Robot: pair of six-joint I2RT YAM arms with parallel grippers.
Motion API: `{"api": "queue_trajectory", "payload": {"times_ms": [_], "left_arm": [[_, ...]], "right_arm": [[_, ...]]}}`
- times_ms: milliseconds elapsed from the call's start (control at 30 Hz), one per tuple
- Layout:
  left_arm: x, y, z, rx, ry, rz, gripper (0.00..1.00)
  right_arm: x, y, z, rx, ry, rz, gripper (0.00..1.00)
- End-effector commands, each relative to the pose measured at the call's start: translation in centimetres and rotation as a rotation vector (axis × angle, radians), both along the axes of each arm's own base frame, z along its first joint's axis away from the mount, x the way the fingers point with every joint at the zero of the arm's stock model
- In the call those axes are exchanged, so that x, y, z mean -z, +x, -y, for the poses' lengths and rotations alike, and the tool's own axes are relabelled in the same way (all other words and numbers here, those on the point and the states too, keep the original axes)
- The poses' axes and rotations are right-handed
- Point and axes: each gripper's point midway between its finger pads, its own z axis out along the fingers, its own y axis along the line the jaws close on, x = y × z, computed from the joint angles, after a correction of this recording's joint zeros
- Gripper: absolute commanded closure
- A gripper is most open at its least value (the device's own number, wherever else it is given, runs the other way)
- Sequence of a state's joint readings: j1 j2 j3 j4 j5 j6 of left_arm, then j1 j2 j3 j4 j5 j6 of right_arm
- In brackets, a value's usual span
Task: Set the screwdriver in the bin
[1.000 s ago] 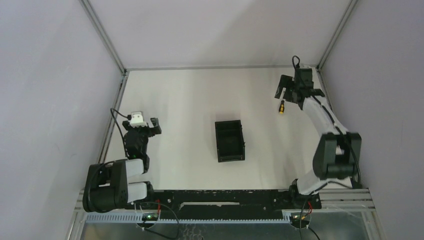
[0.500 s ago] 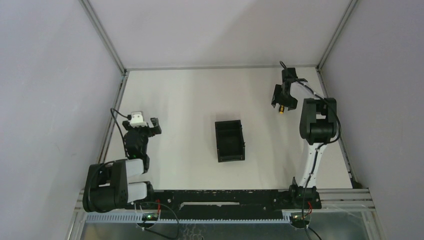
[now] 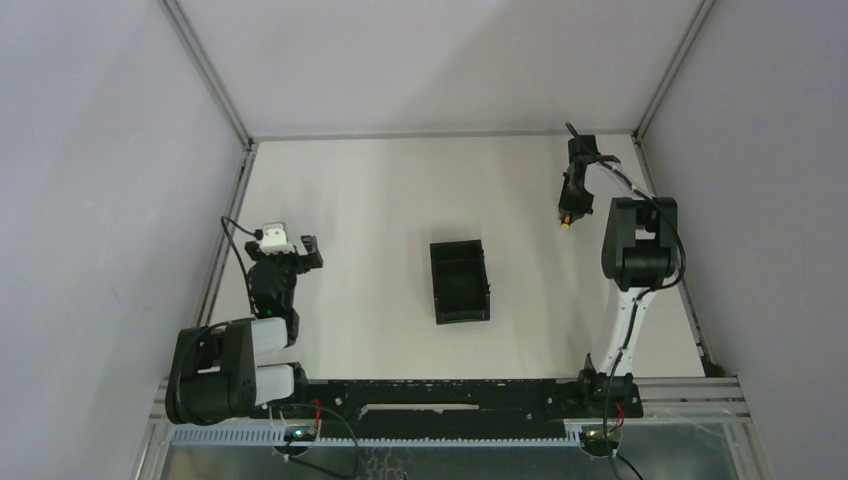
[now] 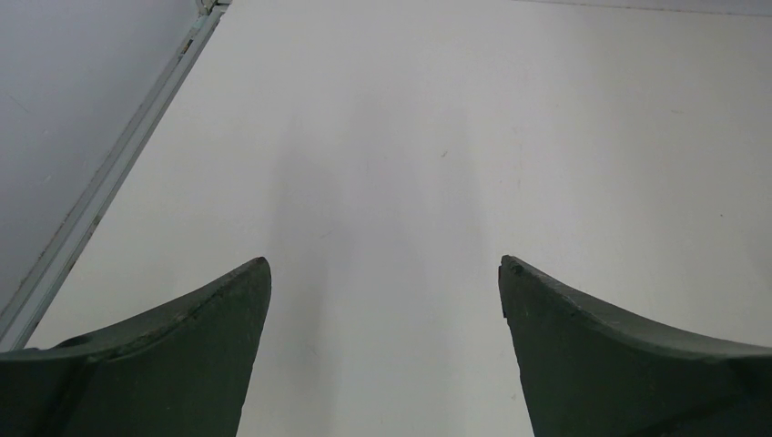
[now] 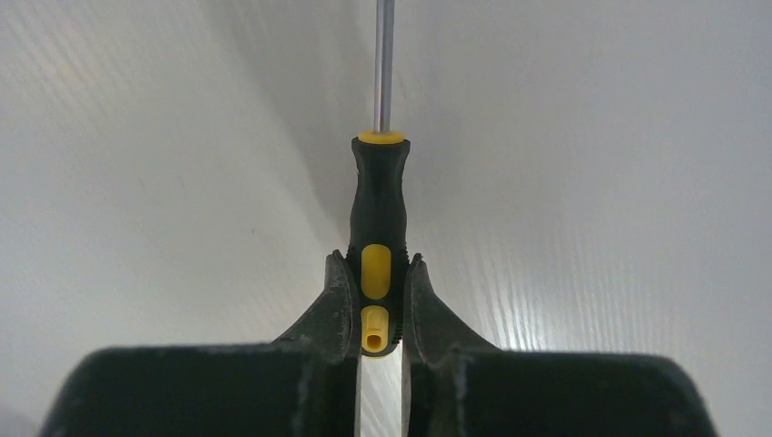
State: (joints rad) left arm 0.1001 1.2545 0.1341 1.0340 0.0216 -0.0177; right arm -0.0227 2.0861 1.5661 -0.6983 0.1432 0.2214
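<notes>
Right wrist view: the right gripper [image 5: 376,300] has its jaws clamped on the handle end of the screwdriver [image 5: 378,218], near the far right corner of the table [image 3: 380,200]. The bin [image 3: 436,285] sits mid-table, well apart. The left gripper [image 4: 382,273] gapes wide, empty, by the left edge.

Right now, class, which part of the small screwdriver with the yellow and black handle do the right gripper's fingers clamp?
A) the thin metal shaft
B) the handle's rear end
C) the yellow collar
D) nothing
B: the right wrist view shows the right gripper shut on the screwdriver at the handle's rear end.
</notes>
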Motion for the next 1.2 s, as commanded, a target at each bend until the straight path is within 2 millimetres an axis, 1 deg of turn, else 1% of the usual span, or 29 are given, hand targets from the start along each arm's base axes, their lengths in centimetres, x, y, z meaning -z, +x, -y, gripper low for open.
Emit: {"api": "queue_trajectory", "payload": {"times_ms": [0, 67, 100, 200, 333, 367, 500, 533, 633, 700, 800, 867, 1067, 1167], "left_arm": [[-2.9, 1.2, -0.3, -0.006, 0.025, 0.083, 0.00], [-2.9, 1.2, -0.2, -0.005, 0.025, 0.083, 0.00], [-2.9, 1.2, -0.2, -0.004, 0.025, 0.082, 0.00], [-2.9, 1.2, -0.2, -0.005, 0.025, 0.082, 0.00], [-2.9, 1.2, -0.2, -0.005, 0.025, 0.082, 0.00], [-2.9, 1.2, -0.2, -0.005, 0.025, 0.083, 0.00], [-2.9, 1.2, -0.2, -0.004, 0.025, 0.082, 0.00], [-2.9, 1.2, -0.2, -0.005, 0.025, 0.083, 0.00], [-2.9, 1.2, -0.2, -0.004, 0.025, 0.083, 0.00], [-3.0, 1.2, -0.3, -0.005, 0.025, 0.084, 0.00], [-2.9, 1.2, -0.2, -0.004, 0.025, 0.082, 0.00], [-2.9, 1.2, -0.3, -0.006, 0.025, 0.083, 0.00], [-2.9, 1.2, -0.3, -0.006, 0.025, 0.082, 0.00], [-2.9, 1.2, -0.2, -0.005, 0.025, 0.082, 0.00]], "right_arm": [[-7.4, -0.1, 0.2, -0.044, -0.044, 0.129, 1.00], [-9.0, -1.0, -0.2, -0.066, -0.049, 0.145, 1.00], [-9.7, -1.5, -0.8, -0.085, -0.048, 0.153, 1.00], [-11.6, -3.5, -3.4, -0.142, -0.013, 0.177, 1.00], [-13.4, -6.7, -7.1, -0.252, 0.001, 0.208, 1.00], [-14.2, -8.6, -10.1, -0.348, 0.013, 0.216, 1.00], [-15.0, -11.7, -15.8, -0.523, 0.024, 0.219, 1.00], [-15.1, -12.7, -17.8, -0.581, 0.028, 0.226, 1.00], [-15.2, -14.6, -21.5, -0.705, 0.054, 0.244, 1.00], [-14.9, -15.7, -23.6, -0.790, 0.062, 0.258, 1.00], [-13.7, -17.2, -25.6, -0.884, 0.061, 0.251, 0.99], [-12.6, -18.1, -26.3, -0.921, 0.058, 0.235, 0.99], [-10.2, -20.2, -27.0, -0.916, 0.049, 0.221, 0.98], [-9.6, -21.4, -27.3, -0.938, 0.059, 0.235, 0.98]]}}
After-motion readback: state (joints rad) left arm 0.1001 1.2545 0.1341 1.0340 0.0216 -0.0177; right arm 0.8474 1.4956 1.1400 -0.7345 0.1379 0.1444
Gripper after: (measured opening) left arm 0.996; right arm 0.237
